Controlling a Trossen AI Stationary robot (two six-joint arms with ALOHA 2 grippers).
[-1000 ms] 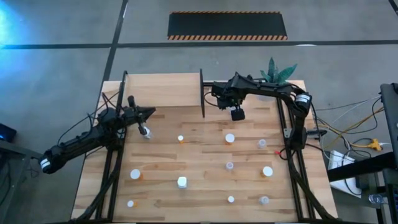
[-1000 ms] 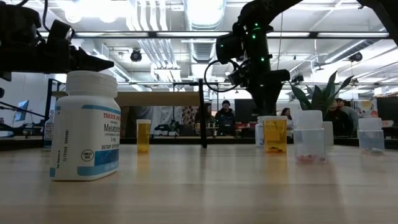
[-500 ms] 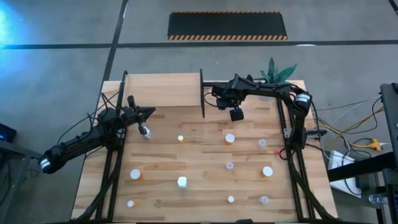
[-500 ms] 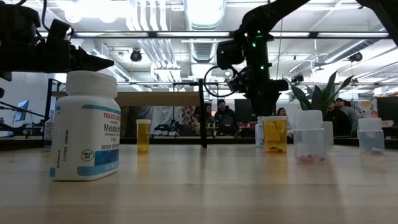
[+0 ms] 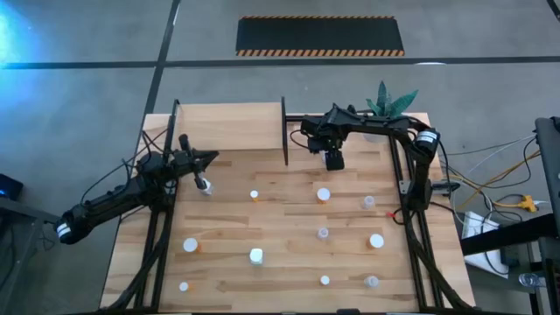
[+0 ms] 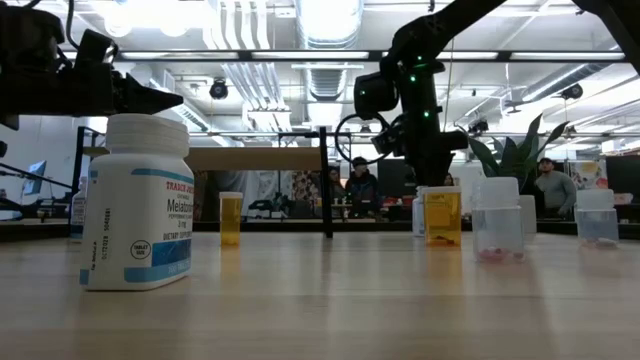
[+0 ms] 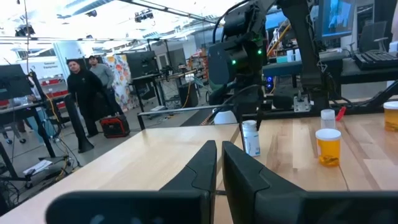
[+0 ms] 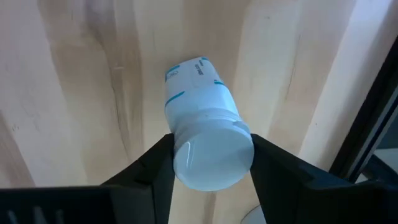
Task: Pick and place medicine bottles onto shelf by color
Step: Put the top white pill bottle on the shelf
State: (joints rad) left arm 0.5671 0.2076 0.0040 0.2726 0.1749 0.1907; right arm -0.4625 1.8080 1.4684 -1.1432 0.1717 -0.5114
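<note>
Clamping right gripper fingers onto white-capped white cylindrical medicine bottle, upper centre of high view. Left gripper pressed together, empty, at left.

Bright overhead strip lights, glare

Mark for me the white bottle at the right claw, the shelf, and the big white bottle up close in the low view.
white bottle (image 8: 211, 149), right wrist view, on its cap.
shelf (image 5: 229, 127), high view, on the bare board.
big white bottle (image 6: 137, 215), low view, on its label.
</note>
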